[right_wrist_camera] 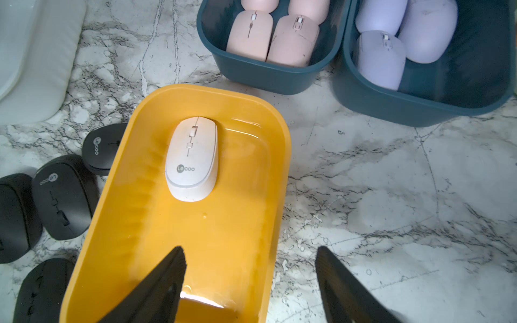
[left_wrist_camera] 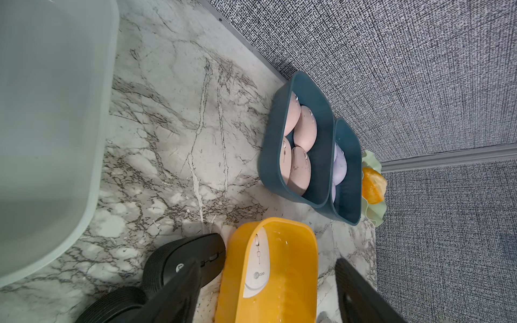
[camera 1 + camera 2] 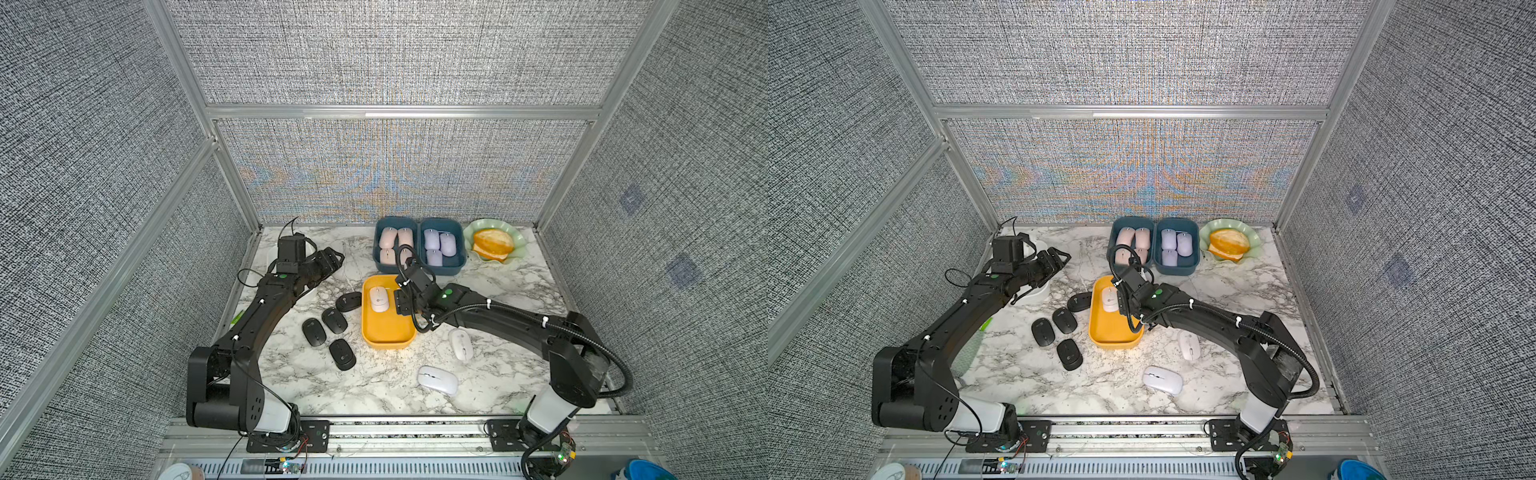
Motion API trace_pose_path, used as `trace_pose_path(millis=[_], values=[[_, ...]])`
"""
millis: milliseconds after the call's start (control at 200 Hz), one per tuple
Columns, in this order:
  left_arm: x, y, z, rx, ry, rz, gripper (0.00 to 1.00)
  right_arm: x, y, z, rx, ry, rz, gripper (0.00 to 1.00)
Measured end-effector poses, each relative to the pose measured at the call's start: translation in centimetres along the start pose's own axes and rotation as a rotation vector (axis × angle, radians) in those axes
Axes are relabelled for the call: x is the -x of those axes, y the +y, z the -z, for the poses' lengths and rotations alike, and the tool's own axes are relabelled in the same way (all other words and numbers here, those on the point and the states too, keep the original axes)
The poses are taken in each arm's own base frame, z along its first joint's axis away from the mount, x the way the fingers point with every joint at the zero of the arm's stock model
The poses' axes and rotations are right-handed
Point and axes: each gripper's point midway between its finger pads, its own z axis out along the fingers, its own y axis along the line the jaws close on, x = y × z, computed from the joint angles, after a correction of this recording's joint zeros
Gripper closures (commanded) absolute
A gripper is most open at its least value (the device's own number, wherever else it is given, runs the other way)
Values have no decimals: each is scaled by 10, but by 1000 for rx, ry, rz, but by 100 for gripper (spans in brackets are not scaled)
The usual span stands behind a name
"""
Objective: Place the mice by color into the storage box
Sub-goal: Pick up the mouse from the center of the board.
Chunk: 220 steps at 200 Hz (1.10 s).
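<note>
One white mouse (image 1: 192,159) lies in the yellow box (image 3: 388,336). Two more white mice (image 3: 460,344) (image 3: 437,379) rest on the marble to its right. Several black mice (image 3: 334,319) lie just left of the box. Several pink mice (image 3: 397,245) fill one blue box (image 3: 377,259), and three lilac mice (image 3: 441,245) sit in the blue box (image 3: 461,266) beside it. My right gripper (image 1: 249,249) is open and empty, hovering above the yellow box's right side. My left gripper (image 3: 334,258) hangs open and empty over the table's back left.
A white tub (image 3: 1040,289) sits under my left arm at the back left. A green scalloped dish (image 3: 517,241) holding an orange-yellow bread roll (image 3: 493,243) stands at the back right. Mesh walls enclose the table on three sides.
</note>
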Motion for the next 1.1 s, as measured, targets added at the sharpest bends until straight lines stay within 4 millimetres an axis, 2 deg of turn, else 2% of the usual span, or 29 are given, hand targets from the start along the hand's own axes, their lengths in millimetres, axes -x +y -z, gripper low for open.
trace_pose_path(millis=[95, 275, 385, 465, 565, 750, 916, 1101], values=[[0, -1, 0, -4, 3, -1, 23, -9, -12, 9, -20, 7, 13, 24], [-7, -3, -5, -12, 27, -4, 23, -45, -52, 36, -88, 55, 36, 26], [-16, -10, -9, -30, 57, -14, 23, -78, -77, 51, -118, 115, 32, 29], [-23, -14, -12, -39, 76, -22, 23, -109, -85, 55, -113, 178, 48, 30], [-29, -21, -15, -54, 97, -32, 23, -149, -74, 61, -54, 283, 118, 29], [-34, -33, -16, -82, 113, -59, 23, -194, -37, 68, 24, 375, 265, 21], [-35, -35, -13, -87, 110, -67, 23, -220, -23, 73, 42, 398, 366, 15], [-36, -36, -14, -89, 111, -68, 23, -233, -31, 63, -25, 420, 396, 5]])
